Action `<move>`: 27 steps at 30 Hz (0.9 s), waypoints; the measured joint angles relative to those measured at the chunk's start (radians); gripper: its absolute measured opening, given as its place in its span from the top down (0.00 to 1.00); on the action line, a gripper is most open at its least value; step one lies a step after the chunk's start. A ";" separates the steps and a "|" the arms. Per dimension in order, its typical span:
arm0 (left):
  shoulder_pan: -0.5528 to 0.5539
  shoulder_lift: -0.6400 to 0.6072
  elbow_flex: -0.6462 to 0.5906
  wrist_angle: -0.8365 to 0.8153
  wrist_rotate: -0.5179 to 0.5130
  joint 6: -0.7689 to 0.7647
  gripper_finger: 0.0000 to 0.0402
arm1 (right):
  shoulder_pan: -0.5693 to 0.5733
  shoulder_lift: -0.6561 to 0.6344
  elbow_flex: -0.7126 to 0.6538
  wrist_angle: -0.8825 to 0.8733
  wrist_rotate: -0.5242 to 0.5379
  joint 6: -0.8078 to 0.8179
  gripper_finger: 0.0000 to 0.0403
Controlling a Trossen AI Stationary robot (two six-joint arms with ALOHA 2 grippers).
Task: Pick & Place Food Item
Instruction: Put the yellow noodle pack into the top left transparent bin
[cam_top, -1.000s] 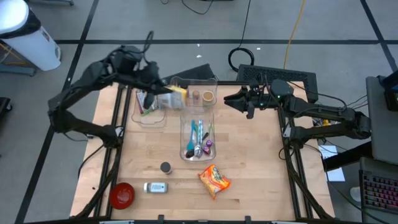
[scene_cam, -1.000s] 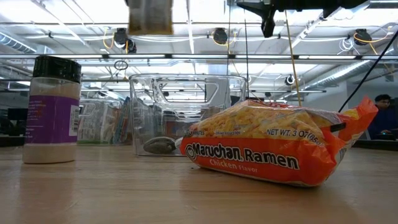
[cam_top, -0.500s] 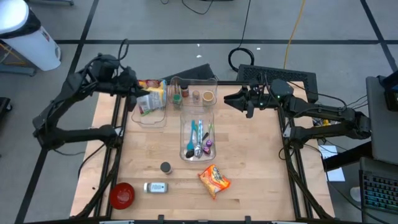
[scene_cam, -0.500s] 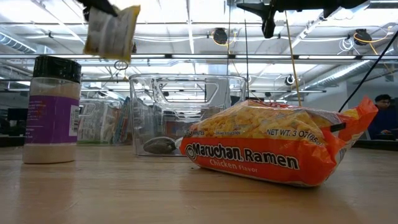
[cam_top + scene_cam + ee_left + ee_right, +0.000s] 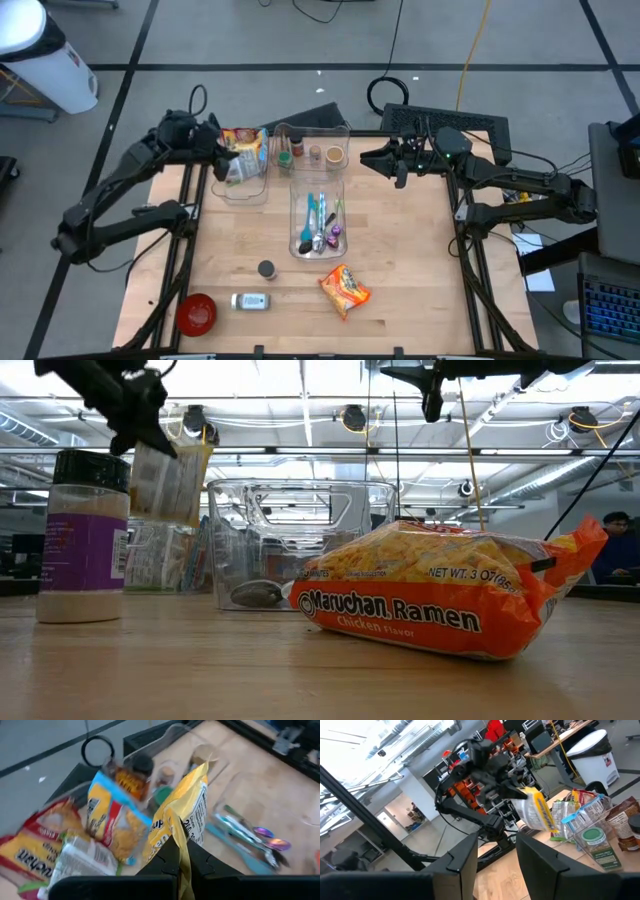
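As the left gripper lowered the yellow packet, fingers clamped on it, it hung over the snack bin, likely nearing release, while the right gripper waited, fingers parted.

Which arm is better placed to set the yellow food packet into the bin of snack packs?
Left. The left gripper already pinches the yellow packet above the snack bin; the right gripper hangs open and empty, across the table.

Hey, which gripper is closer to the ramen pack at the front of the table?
Neither is close, but the right gripper is closer. The left gripper holds a yellow packet over the left bin at the back; the right gripper hangs at the back right. The ramen pack lies near the front edge.
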 joint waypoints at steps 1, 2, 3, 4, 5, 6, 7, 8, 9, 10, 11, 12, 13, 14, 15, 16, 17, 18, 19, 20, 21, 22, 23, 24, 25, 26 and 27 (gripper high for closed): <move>0.011 -0.001 -0.021 0.012 0.000 -0.003 0.99 | 0.000 0.000 0.000 0.000 0.000 0.003 0.69; 0.023 -0.001 -0.041 0.020 0.000 -0.003 0.99 | 0.000 0.000 0.000 0.000 0.000 0.003 0.69; 0.034 -0.001 -0.060 0.032 0.000 -0.003 0.99 | 0.000 0.000 0.000 0.000 0.000 0.003 0.69; 0.044 -0.001 -0.079 0.044 0.000 -0.003 0.99 | 0.000 0.000 0.000 0.000 0.000 0.002 0.69; 0.055 -0.001 -0.096 0.053 0.000 -0.003 0.99 | 0.000 0.000 0.000 -0.001 0.000 0.002 0.69; 0.066 -0.001 -0.112 0.059 0.000 -0.003 0.99 | 0.000 0.000 0.000 -0.001 0.000 0.002 0.69; 0.077 -0.001 -0.126 0.066 0.000 -0.003 0.99 | 0.000 0.000 0.000 -0.001 0.000 0.002 0.69; 0.088 -0.001 -0.141 0.075 0.001 -0.003 0.99 | 0.000 0.000 0.000 -0.002 0.000 0.002 0.69; 0.100 -0.001 -0.154 0.087 0.001 -0.003 0.99 | 0.000 0.000 0.000 -0.002 0.000 0.002 0.69; 0.112 -0.001 -0.168 0.095 0.001 -0.003 0.99 | 0.000 0.000 0.000 -0.005 0.000 0.001 0.69; 0.124 -0.001 -0.180 0.102 0.001 -0.002 0.99 | 0.000 0.000 0.000 -0.009 -0.001 -0.001 0.69; 0.136 -0.001 -0.193 0.110 0.001 0.002 0.99 | 0.000 0.000 0.000 -0.014 -0.001 -0.003 0.69; 0.148 -0.001 -0.205 0.119 0.001 0.003 0.99 | 0.000 0.000 0.000 -0.019 -0.001 -0.003 0.69; 0.159 -0.001 -0.217 0.129 0.001 0.005 0.99 | 0.000 0.000 0.000 -0.023 -0.001 -0.004 0.69; 0.171 -0.001 -0.230 0.138 0.001 0.008 0.99 | 0.000 0.000 0.000 -0.029 -0.001 -0.004 0.69; 0.182 -0.001 -0.244 0.148 0.001 0.010 0.99 | 0.000 0.000 0.000 -0.034 -0.001 -0.005 0.69; 0.194 -0.001 -0.257 0.159 0.001 0.010 0.99 | 0.000 0.000 0.000 -0.039 -0.001 -0.005 0.69; 0.204 -0.001 -0.270 0.174 0.001 0.010 0.99 | 0.000 0.000 0.000 -0.045 -0.001 -0.005 0.69; 0.214 -0.001 -0.283 0.192 0.003 0.011 0.99 | 0.000 0.000 0.000 -0.049 -0.001 -0.005 0.69; 0.223 -0.001 -0.295 0.209 0.003 0.011 0.99 | 0.000 0.000 0.000 -0.051 -0.001 -0.005 0.70; 0.230 -0.001 -0.306 0.221 0.005 0.012 0.98 | 0.000 0.000 0.000 -0.051 -0.001 -0.005 0.70; 0.236 -0.001 -0.317 0.228 0.012 0.015 0.98 | 0.000 0.000 0.000 -0.052 -0.001 -0.005 0.70; 0.242 -0.001 -0.328 0.233 0.027 0.021 0.99 | 0.000 0.000 0.000 -0.052 -0.001 -0.005 0.70; 0.246 -0.001 -0.337 0.240 0.039 0.028 0.99 | 0.000 0.000 0.000 -0.052 -0.001 -0.005 0.70; 0.249 -0.001 -0.345 0.247 0.048 0.037 0.99 | 0.000 0.000 0.000 -0.053 -0.001 -0.005 0.70; 0.253 -0.001 -0.354 0.252 0.054 0.043 0.99 | 0.000 0.000 0.000 -0.053 -0.001 -0.005 0.70; 0.256 -0.001 -0.362 0.254 0.053 0.047 0.99 | 0.000 0.000 0.000 -0.053 -0.001 -0.005 0.70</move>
